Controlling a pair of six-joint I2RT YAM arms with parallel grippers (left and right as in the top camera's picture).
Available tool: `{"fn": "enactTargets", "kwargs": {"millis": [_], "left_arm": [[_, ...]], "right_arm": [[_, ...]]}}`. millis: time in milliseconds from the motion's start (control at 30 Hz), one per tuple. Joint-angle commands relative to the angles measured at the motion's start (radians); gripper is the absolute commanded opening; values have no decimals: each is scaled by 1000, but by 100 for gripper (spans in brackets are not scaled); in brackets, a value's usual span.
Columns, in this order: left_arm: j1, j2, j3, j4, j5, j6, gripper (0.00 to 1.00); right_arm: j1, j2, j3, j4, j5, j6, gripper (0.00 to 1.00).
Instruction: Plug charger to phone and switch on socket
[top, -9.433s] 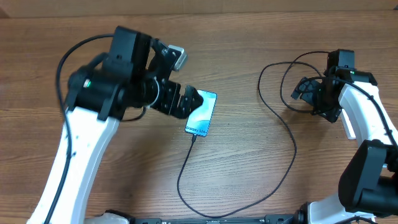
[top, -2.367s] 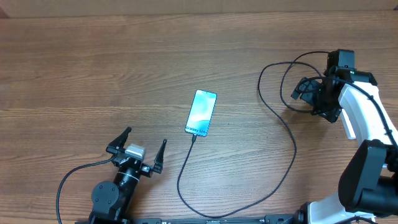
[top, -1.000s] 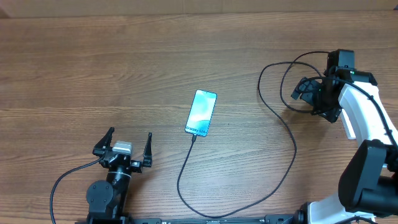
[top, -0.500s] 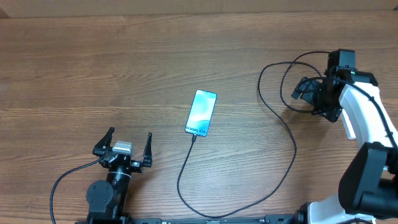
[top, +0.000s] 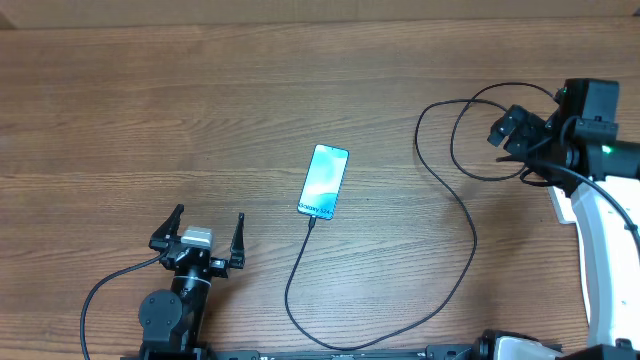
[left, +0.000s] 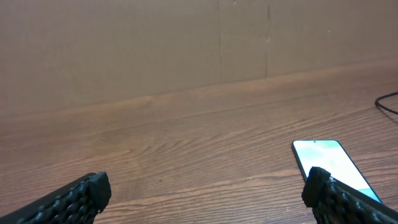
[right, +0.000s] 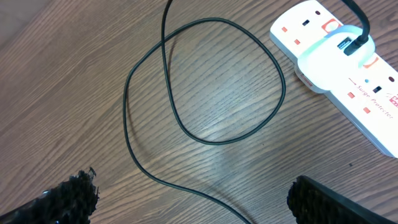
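Over on the right side of the table (top: 150, 90), your right gripper (right: 193, 182) hovers with its jaws spread wide and nothing between them, looking down on a loop of the charger (right: 214, 142) and, just beyond it, the socket (right: 376, 102). Mid-table the phone (top: 323, 181) lies flat with its screen lit, and the charger's tip seems already seated in its near end, so what is left, by my reading, is the switch. Pick out the red switches (right: 296, 42) and choose the one belonging to the outlet where the white adapter (right: 334, 61) sits; from this angle you cannot tell whether it is on. Come in from above rather than sweeping across the wood, so neither finger hooks the cable loop and tugs the plug out of the phone. Press with one fingertip squarely on the rocker, straight down, gently enough that the strip, probably light, does not skate away. Your left gripper (top: 209, 216) sits near the front edge, jaws wide and empty; leave it parked, well apart from the phone.
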Motion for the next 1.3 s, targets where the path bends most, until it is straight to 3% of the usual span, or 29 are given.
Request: {"fn": "enactTargets", "kwargs": {"millis": [0, 333, 633, 767, 933, 1267], "left_arm": [[6, -11, -4, -4, -10, 23, 100], [6, -11, -4, -4, -10, 23, 100], [6, -11, -4, -4, -10, 23, 100], [6, -11, -4, -4, -10, 23, 100], [6, -11, -4, -4, -10, 23, 100], [6, -11, -4, -4, -10, 23, 100]], "right_arm": [[3, -10, -1, -4, 13, -19, 100], [5, -10, -118, 11, 23, -30, 100], [5, -10, -558, 455, -84, -20, 100], [5, -10, -697, 546, -49, -21, 100], [4, -10, -740, 519, -50, -20, 100], [4, -3, -743, 672, -96, -19, 100]]}}
